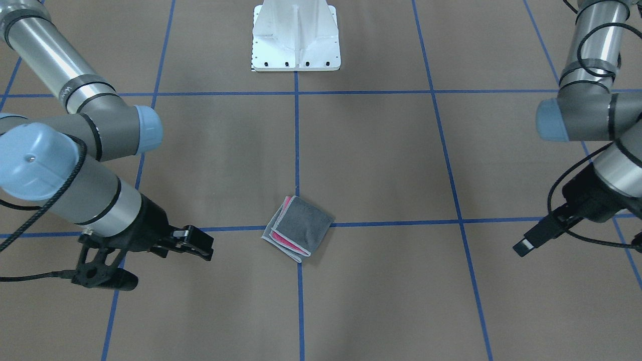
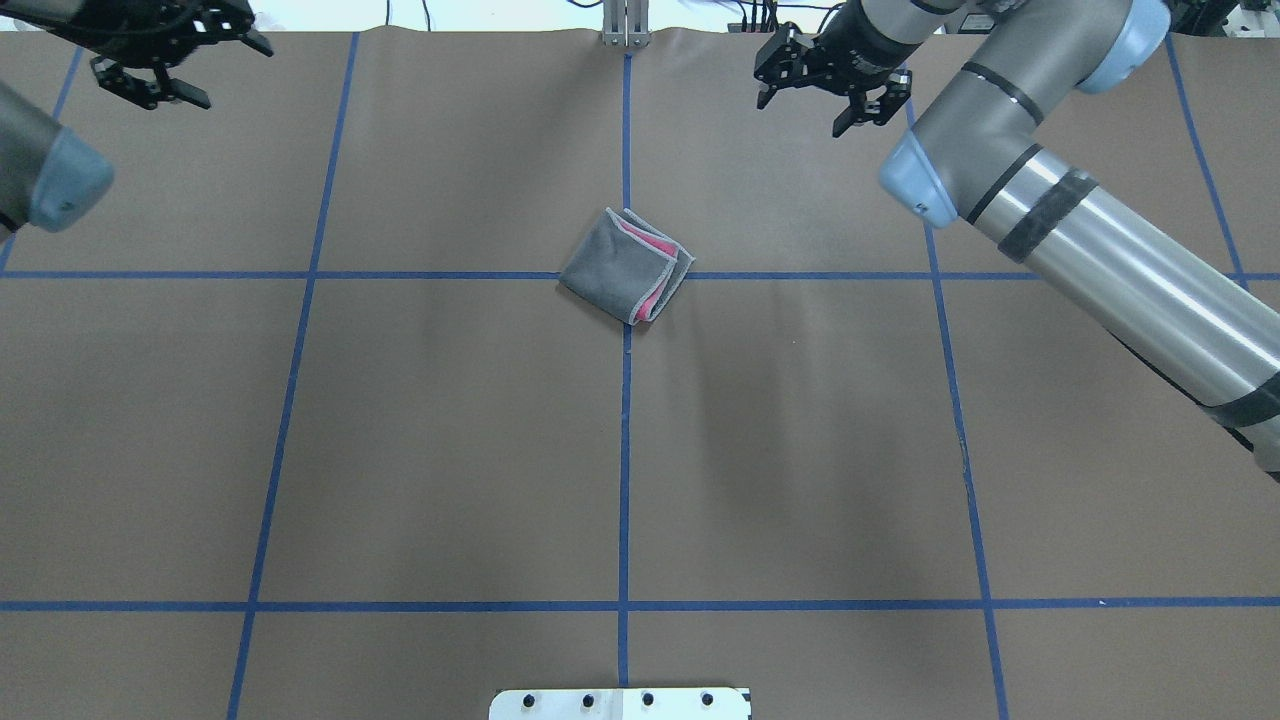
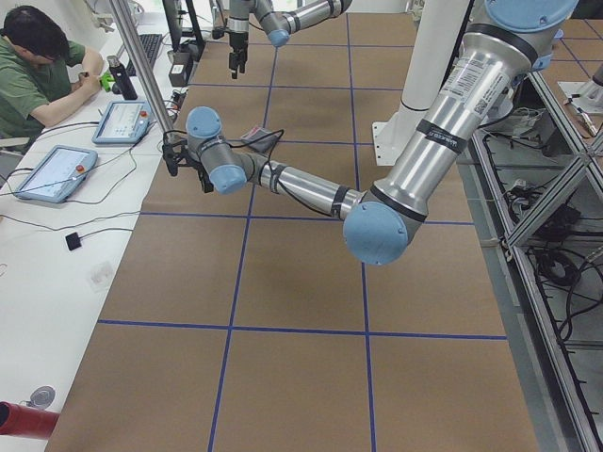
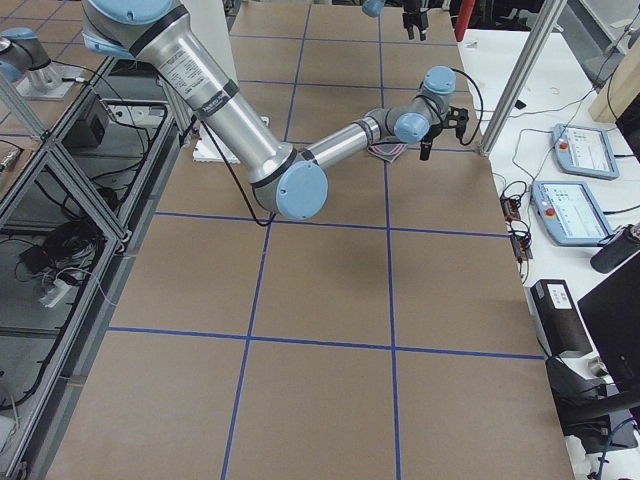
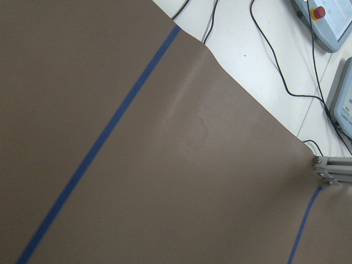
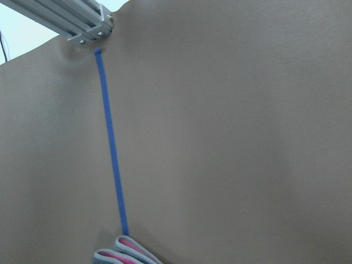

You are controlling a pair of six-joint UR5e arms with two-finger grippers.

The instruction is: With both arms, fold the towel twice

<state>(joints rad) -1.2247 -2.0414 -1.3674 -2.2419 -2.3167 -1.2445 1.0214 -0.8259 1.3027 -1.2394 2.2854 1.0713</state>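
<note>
I have both arms pulled out wide, and neither is touching anything. The left arm drops from its shoulder to a low elbow, then runs its forearm out nearly level over the surface. Its wrist is bent so the left tool hangs above the far edge. The right arm mirrors that pose, with a low elbow, a long flat forearm, and the right tool held off the surface.

From overhead both tools look released, fingers spread with nothing between them. In the front-facing view the left tool is edge-on, so I would not judge its gap from there.

The towel lies between the two tools and well apart from each, a little nearer the right tool than the left. It is closer to the white pedestal base than either tool is. It sits as a small folded packet, dark grey face up, with pink layers and the light grey border showing along its open edges. It is turned at an angle over a crossing of the blue tape lines.

My right wrist camera catches only the towel's pink-and-grey corner at the bottom edge. The left wrist camera shows bare surface, tape and some cables.
</note>
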